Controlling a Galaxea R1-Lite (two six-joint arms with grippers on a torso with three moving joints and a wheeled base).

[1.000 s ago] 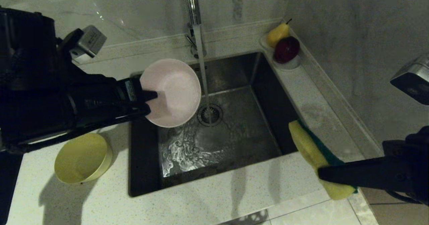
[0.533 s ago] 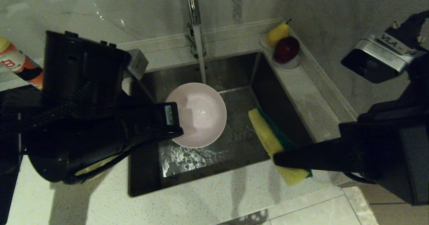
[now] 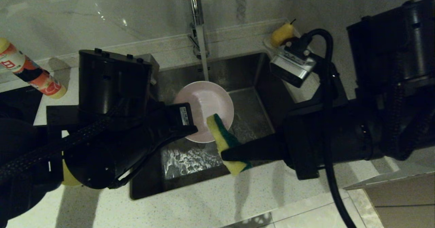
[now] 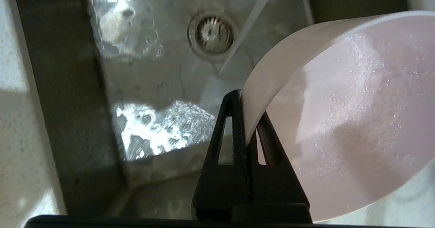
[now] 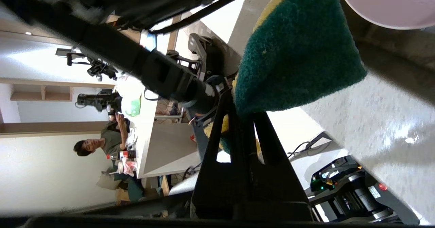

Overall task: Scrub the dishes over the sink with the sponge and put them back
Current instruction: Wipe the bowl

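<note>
Both arms have swung inward over the sink [image 3: 258, 85] since a second ago: the pink bowl [image 3: 207, 102] has come from the sink's left edge to its middle, and the sponge [image 3: 226, 143] has travelled from the right worktop [image 3: 204, 200] to the bowl's near right rim.

On the left, the left hand [image 3: 190, 127] is clamped on the pink bowl's rim; its wrist view shows one finger inside and one outside the wall [image 4: 243, 119], with the bowl [image 4: 340, 112] tilted above the drain strainer [image 4: 210, 34]. Water runs from the chrome tap [image 3: 195, 14] in a thin stream that meets the bowl's far edge in the head view.

Reaching in from the right, the right hand [image 3: 231, 155] is closed on the sponge, which stands on edge, yellow foam toward the bowl and green face [image 5: 295, 51] away from it. Whether sponge and bowl touch or merely overlap cannot be told.

Only a yellow sliver of the yellow bowl [image 3: 68, 178] shows beneath the left arm on the worktop. A red-and-white bottle [image 3: 30, 75] lies at the far left, and a yellow pear [image 3: 281, 34] sits at the sink's far right corner.
</note>
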